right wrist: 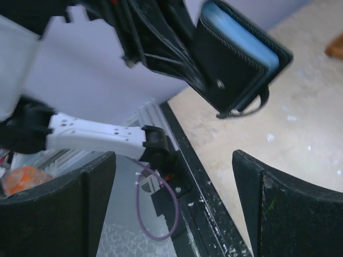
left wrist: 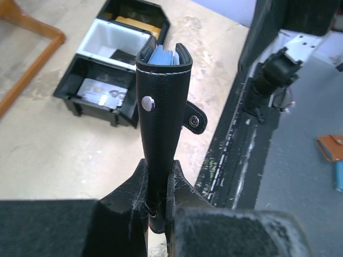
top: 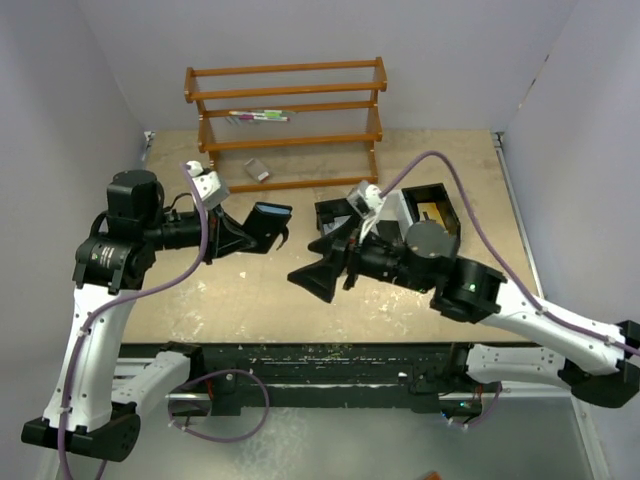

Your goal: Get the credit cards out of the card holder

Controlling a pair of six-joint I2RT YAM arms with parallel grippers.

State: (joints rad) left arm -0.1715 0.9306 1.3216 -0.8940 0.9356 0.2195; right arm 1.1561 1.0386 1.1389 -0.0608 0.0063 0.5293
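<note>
Currently the card holder (left wrist: 161, 123) is being held upright above the table (top: 250, 290), left of centre. Its lower end is being clamped between the narrowed jaws of the left gripper (left wrist: 158, 198), and the open edge with the blue-grey lining (left wrist: 162, 55) is being turned toward the right arm. One of the credit cards (top: 432, 212) appears to be lying in a black end compartment of the tray (left wrist: 115, 35) at the far right. Whether others are sitting in the slots cannot be told.

The right gripper (right wrist: 172, 160) is being presented wide open, empty, just near the holder and apart from it. For a clean draw, its fingers are probably best lined up with the plane of the slots. Only a card's exposed edge should be pinched, not the lining or the cover. The card should then be pulled straight out while the left clamp is being held firm.

The left arm is being carried raised, its elbow bent and its forearm pointing right. The right arm is being reached from the near right toward the centre, its wrist aimed left at the holder.
</note>
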